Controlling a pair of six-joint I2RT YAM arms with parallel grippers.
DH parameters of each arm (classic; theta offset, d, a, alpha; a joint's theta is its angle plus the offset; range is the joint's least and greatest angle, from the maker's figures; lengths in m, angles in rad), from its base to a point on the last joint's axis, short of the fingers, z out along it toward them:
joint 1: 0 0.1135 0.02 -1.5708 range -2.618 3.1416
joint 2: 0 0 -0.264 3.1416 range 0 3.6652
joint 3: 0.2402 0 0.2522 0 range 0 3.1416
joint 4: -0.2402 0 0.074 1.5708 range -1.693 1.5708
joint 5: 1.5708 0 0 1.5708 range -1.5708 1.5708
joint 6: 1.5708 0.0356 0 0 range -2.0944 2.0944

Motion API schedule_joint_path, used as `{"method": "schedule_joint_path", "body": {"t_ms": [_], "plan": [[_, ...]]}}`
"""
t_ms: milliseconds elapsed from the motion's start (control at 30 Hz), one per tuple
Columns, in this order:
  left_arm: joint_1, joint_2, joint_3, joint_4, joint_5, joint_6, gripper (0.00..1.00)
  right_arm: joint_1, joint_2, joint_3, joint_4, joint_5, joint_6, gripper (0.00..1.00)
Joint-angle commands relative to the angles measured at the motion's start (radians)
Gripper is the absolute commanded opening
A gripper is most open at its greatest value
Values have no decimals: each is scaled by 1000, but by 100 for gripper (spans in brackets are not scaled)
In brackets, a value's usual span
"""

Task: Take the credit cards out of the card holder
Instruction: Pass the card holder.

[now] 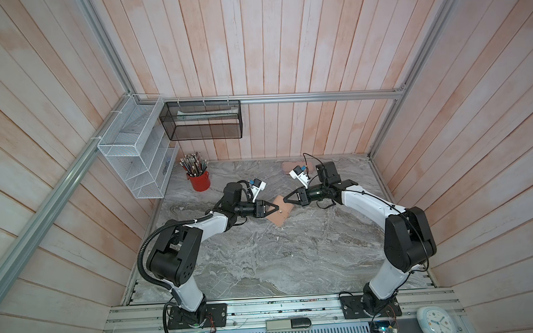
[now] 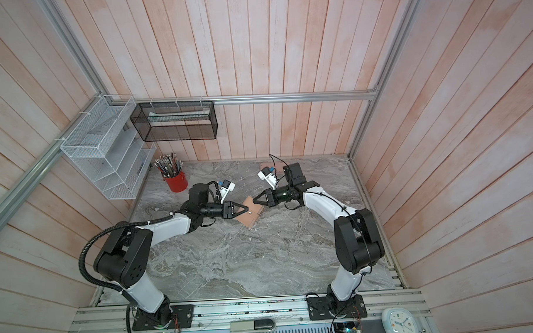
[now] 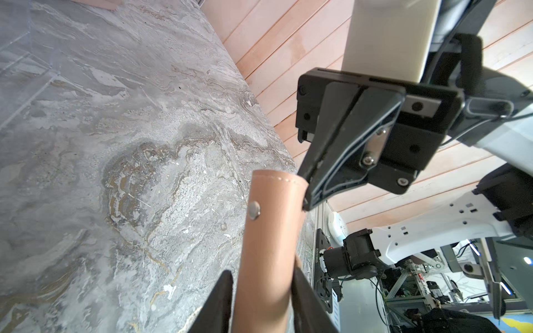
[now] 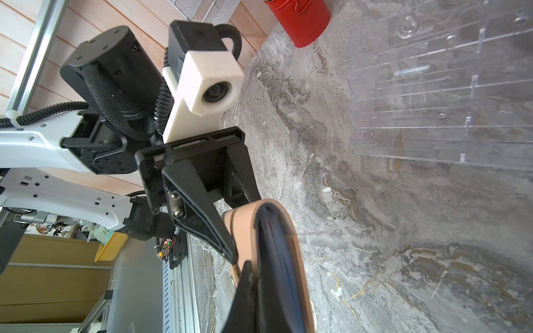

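Evidently the holder (image 1: pixel 283 214) is held up above the middle of the table (image 1: pixel 262 265), with its cards unseen inside. Our right gripper (image 3: pixel 307 199) is pinched tight on one end to steady it. Our left gripper (image 3: pixel 262 276) straddles the opposite end, but we cannot tell whether it bites.

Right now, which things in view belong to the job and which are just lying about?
Job: card holder, left gripper astride it, right gripper pinching its edge; cards not visible.
Lying about: red pencil cup, clear rack, pale pink case, white mesh basket, black mesh basket, clock.
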Motion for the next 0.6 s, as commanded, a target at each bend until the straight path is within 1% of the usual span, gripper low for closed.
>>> {"method": "schedule_joint_path", "body": {"t_ms": [0, 100, 200, 233, 333, 367, 467, 533, 567], "plan": [[-8, 11, -10, -3, 23, 9, 29, -11, 11, 40, -8, 2, -23, 0], [-8, 8, -8, -3, 19, 7, 22, -11, 13, 49, -18, 27, -28, 0], [-8, 4, -8, 0, 8, 4, 12, -11, 10, 51, -9, 64, -15, 2], [-8, 3, -10, 7, 4, -4, 8, -11, 5, 45, 4, 80, -4, 6], [-8, -10, -22, 34, -30, -33, 1, -10, -20, 18, 56, 147, 41, 24], [-8, -16, -25, 36, -56, -41, 0, -11, -32, 5, 79, 175, 60, 30], [-7, -45, -27, 9, -203, -65, 0, -12, -85, -46, 148, 280, 130, 47], [-7, -70, -28, -11, -341, -100, 0, 3, -131, -87, 196, 397, 187, 57], [-7, -85, -36, -2, -396, -122, 0, 16, -148, -97, 200, 464, 203, 61]]}}
